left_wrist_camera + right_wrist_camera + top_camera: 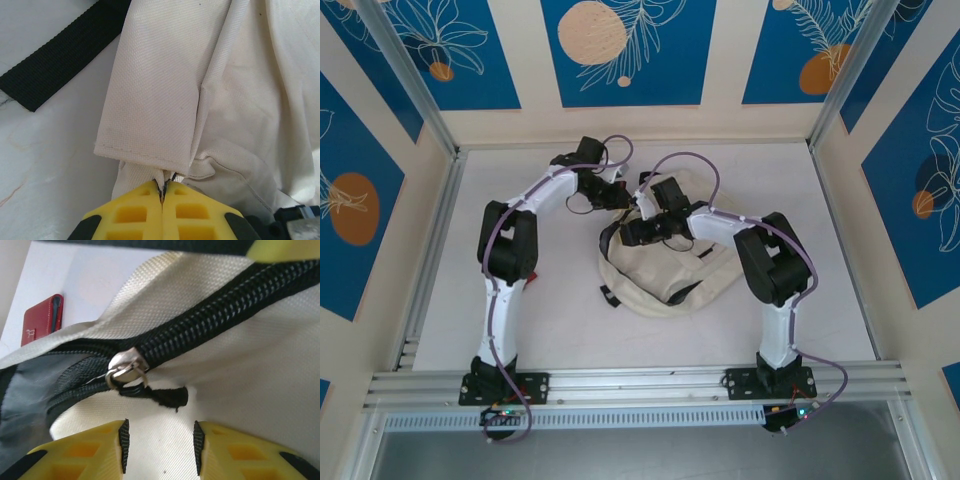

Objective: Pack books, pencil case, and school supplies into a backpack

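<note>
The cream backpack [670, 275] lies flat in the middle of the table. My left gripper [162, 187] is shut on a fold of its cream fabric [160, 100] at the bag's far left corner [620, 197]. My right gripper [159, 447] stands open just short of the silver zipper slider [125, 369] and its black pull tab [167, 396], touching neither. The black zipper [215, 315] is closed to the right of the slider and parted to its left. From above, the right gripper [632, 232] sits over the bag's left side. The books are out of view.
A small red flat case [42, 320] lies on the white table left of the bag; I cannot tell whether it is the pencil case. A black strap [60, 55] lies on the table beyond the held fabric. Aluminium rails [430, 260] and walls fence the table.
</note>
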Available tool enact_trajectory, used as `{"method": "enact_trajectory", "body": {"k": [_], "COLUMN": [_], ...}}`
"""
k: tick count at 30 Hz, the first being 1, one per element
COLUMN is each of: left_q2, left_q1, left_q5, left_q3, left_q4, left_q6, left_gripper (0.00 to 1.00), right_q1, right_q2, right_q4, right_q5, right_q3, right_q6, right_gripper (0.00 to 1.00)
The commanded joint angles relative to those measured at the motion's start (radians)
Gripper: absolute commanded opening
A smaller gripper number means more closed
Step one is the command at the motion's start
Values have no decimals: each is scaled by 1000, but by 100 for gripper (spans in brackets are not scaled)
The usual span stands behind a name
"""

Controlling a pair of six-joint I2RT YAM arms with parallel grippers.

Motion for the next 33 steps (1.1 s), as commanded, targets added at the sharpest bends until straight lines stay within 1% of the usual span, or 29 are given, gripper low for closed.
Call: {"method": "enact_trajectory", "body": {"k": [1, 7, 8, 11, 12, 13, 16, 19, 22, 28, 33], "left_q2": [-62, -63, -63, -66, -68, -69, -70, -71, -72, -77, -72], "left_q1": [-6, -6, -5, -6, -5, -4, -5, -4, -6, -6, -6], "left_q5": [20, 21, 21, 13, 8, 1, -1, -1, 1, 4, -48], "left_q3": [-2, -9, -12, -19, -21, -25, -27, -28, -27, -27, -27], "left_q4": [21, 28, 30, 33, 34, 35, 37, 38, 39, 43, 51], "left_q6": [-8, -18, -19, -21, -22, -19, -19, -19, -19, -19, -13], "left_gripper": [0, 0, 0, 0, 0, 0, 0, 0, 0, 0, 0], "right_q1": [0, 0, 0, -3, -3, -5, -25, -52, -63, -54, -37], "right_q2": [18, 41, 42, 17, 5, -6, -30, -26, -22, -13, -92], "right_q4": [66, 99, 95, 102, 102, 102, 104, 88, 73, 19, 35], "right_q5": [29, 19, 31, 81, 110, 139, 222, 279, 309, 210, 111], "right_q3": [47, 74, 79, 62, 54, 42, 11, 5, 10, 56, -10], "right_q6": [-76, -148, -155, -150, -142, -138, -108, -60, -37, -52, -54], "right_gripper": [40, 33, 28, 9, 4, 1, 0, 0, 0, 0, 0]}}
